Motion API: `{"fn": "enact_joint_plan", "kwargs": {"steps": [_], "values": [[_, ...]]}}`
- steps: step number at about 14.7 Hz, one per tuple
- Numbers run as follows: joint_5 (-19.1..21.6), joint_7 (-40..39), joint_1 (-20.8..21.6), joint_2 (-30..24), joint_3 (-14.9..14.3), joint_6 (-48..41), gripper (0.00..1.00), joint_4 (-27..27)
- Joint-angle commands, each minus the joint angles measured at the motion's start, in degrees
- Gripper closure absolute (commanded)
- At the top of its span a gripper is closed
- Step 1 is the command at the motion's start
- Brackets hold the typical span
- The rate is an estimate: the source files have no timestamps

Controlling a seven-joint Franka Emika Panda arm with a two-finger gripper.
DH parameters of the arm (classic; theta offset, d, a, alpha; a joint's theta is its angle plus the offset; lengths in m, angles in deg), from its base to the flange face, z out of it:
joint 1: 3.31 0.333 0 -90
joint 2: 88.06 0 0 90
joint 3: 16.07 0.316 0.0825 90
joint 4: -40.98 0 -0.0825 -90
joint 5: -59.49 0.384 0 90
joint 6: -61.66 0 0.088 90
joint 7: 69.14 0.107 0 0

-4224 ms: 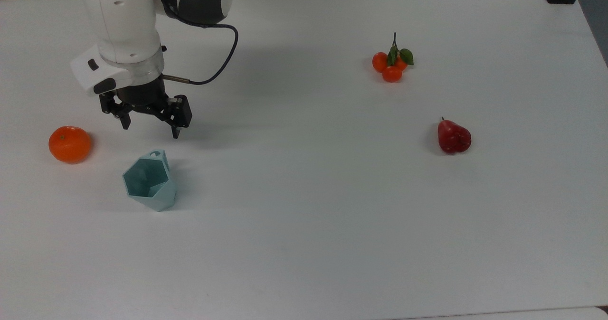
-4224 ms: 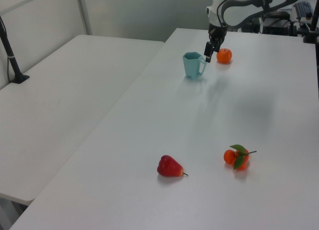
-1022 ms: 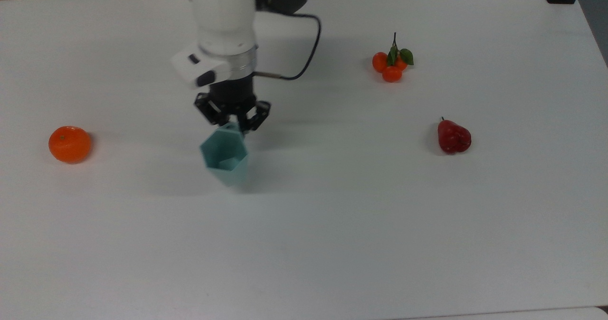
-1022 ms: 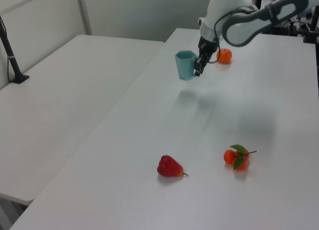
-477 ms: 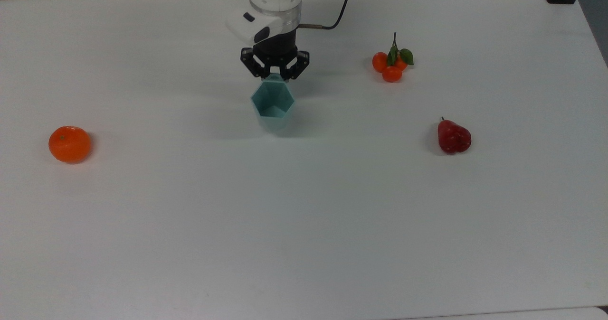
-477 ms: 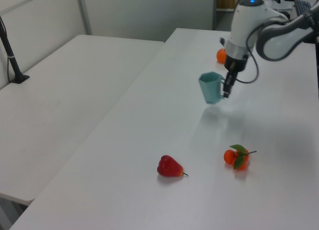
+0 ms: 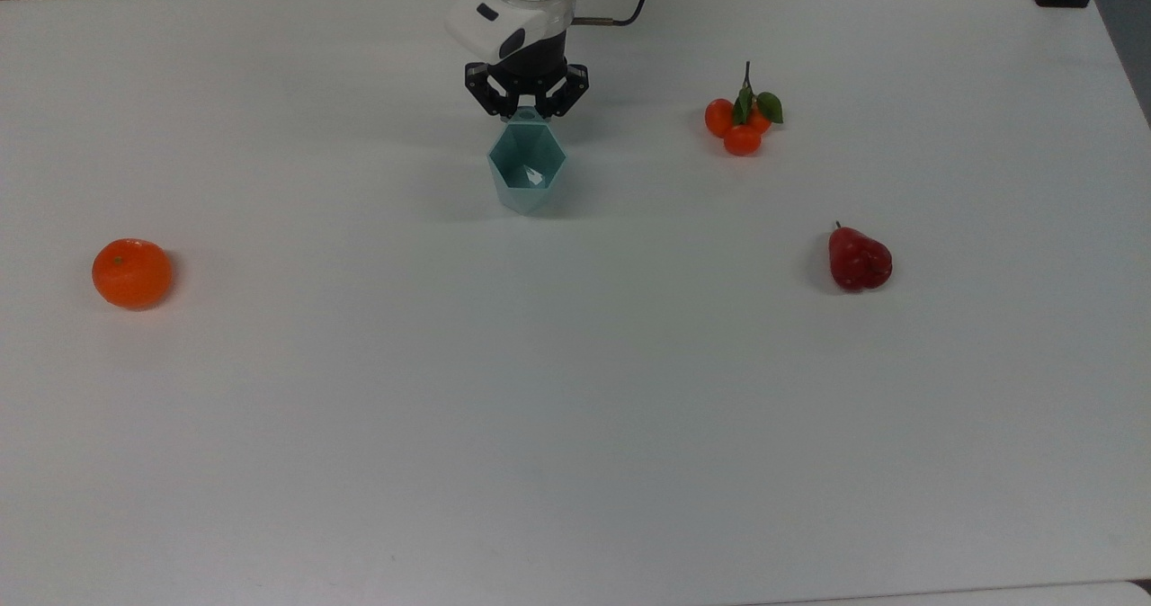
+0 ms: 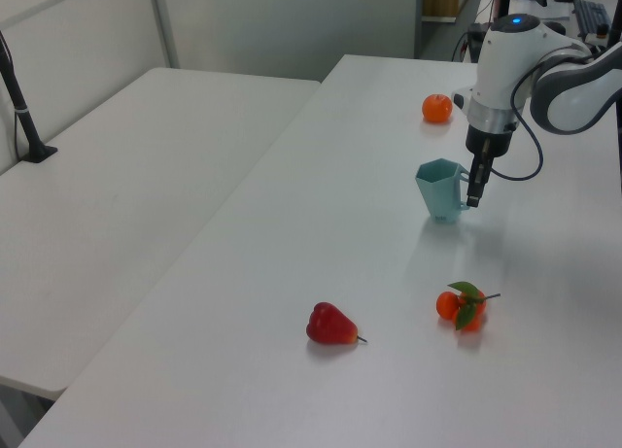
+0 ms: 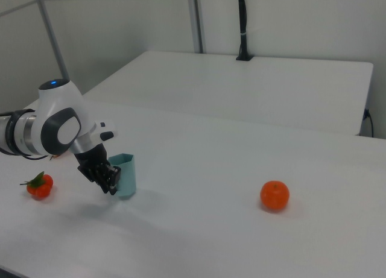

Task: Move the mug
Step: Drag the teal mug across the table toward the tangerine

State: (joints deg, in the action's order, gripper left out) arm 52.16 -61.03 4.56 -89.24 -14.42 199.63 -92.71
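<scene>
In the top view, well off to the left of the jaws, we saw an orange (image 7: 131, 272) on the table (image 7: 575, 426). Our gripper (image 7: 527, 110) had its jaws pinched on the mug's handle, the mug (image 7: 527, 170) upright just below them. Tangerines (image 7: 741, 123) and a red pear (image 7: 859, 260) lay to the right.

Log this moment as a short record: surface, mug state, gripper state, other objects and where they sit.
surface: white table
mug: upright, top view's upper middle, held by its handle side
gripper: jaws shut on the mug's handle
orange: top view's far left, apart from the mug
tangerine cluster: with leaves, top view's right of the mug
red pear-shaped fruit: top view's right, nearer the bottom than the cluster
</scene>
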Motion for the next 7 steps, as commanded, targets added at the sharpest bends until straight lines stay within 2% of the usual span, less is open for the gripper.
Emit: {"fn": "enact_joint_plan", "kwargs": {"steps": [1,3,4,7], "values": [[-0.67,-2.57,0.39,-2.16,-0.60,-1.64,0.95,-1.58],[-0.67,-4.07,0.30,-2.08,-0.60,-4.98,0.91,-1.40],[-0.67,-4.08,0.21,-2.08,-0.60,-6.04,0.74,-1.14],[-0.67,-4.08,0.21,-1.81,-0.60,-6.84,0.67,-0.96]]}}
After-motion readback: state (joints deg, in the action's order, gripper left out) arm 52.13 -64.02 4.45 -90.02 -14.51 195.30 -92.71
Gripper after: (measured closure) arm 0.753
